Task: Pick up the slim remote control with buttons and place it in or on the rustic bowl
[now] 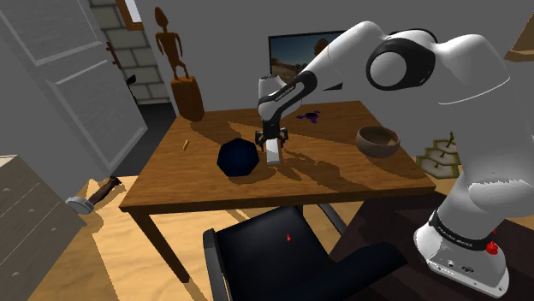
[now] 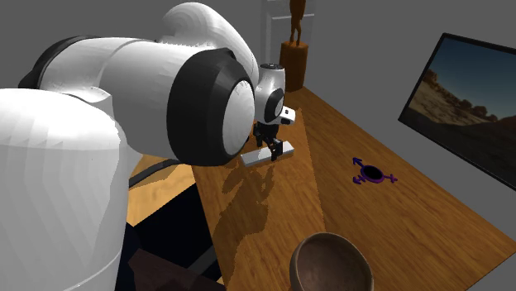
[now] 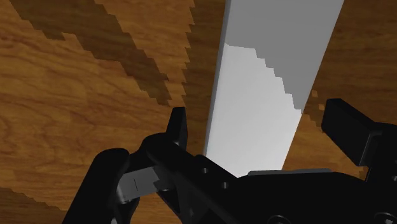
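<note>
We are seeing the hand (image 3: 254, 127) hanging over the remote (image 3: 270, 70). Its fingers (image 3: 179, 130) are standing spread on either side, with a strip of wood showing between each finger and the slab's edges, so they are pinching nothing. The remote is lying flat on the desk (image 1: 342, 175), showing us a plain grey face. Its long axis is running crosswise to the line between the fingers. In the second exterior view one end is pointing toward the desk edge at that view's left. The bowl (image 1: 377, 141) is sitting well apart toward the shoulder view's right, and a dark lump (image 1: 237, 157) is sitting just beside the remote.
</note>
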`<state>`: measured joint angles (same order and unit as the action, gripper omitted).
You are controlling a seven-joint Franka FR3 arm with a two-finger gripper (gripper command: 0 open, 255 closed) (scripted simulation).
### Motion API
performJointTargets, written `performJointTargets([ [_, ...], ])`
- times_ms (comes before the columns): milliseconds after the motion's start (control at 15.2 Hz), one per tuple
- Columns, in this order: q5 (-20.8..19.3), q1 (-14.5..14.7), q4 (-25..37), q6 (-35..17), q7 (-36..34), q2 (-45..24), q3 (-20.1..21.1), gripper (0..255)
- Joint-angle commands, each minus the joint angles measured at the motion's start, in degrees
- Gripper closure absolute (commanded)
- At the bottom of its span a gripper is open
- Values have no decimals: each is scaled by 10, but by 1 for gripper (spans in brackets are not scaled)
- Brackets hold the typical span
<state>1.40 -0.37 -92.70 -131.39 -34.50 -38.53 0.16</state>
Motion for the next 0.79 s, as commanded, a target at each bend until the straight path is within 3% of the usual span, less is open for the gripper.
performJointTargets([
  [0, 0, 0, 0, 0, 0, 0, 0, 0],
  [198, 0, 0, 0, 0, 0, 0, 0, 0],
  [264, 0, 0, 0, 0, 0, 0, 0, 255],
  [726, 0, 0, 0, 0, 0, 0, 0, 255],
])
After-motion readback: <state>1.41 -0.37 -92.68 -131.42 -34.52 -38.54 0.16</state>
